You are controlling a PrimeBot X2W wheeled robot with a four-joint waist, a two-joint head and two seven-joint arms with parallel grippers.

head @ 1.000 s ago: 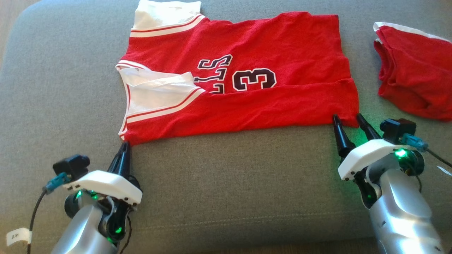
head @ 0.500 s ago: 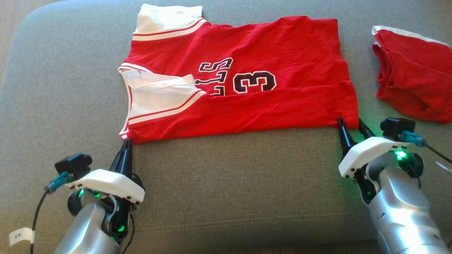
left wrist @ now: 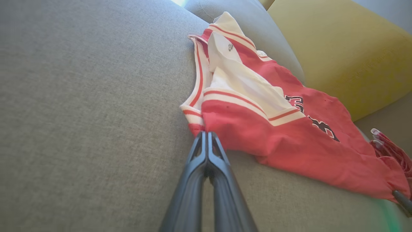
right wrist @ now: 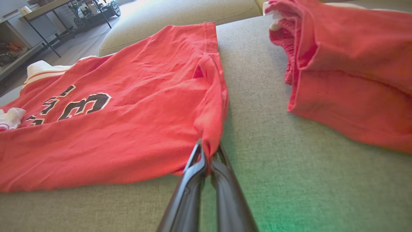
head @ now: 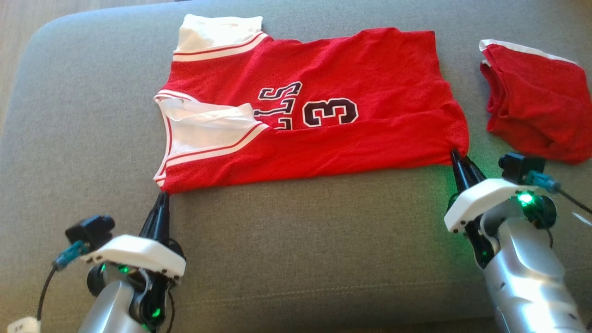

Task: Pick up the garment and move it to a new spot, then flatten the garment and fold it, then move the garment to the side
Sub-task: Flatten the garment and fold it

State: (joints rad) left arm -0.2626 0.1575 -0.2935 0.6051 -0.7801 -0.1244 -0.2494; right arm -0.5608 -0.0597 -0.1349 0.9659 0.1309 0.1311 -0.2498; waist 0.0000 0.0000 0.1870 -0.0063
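Now the left end effector (head: 161,198) and right end effector (head: 457,156) each pinch a near corner of the jersey (head: 351,60); mid-fold, I'd say, so lift both evenly next.

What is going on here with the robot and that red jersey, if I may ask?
The robot is partway through folding a red jersey spread on a grey cushion. The jersey's near long edge is already folded over its middle. The left end effector is shut at the near collar-end corner, apparently pinching it, and the right end effector is shut on the near hem corner. The cloth lies mostly flat. A second red garment lies apart to the right.
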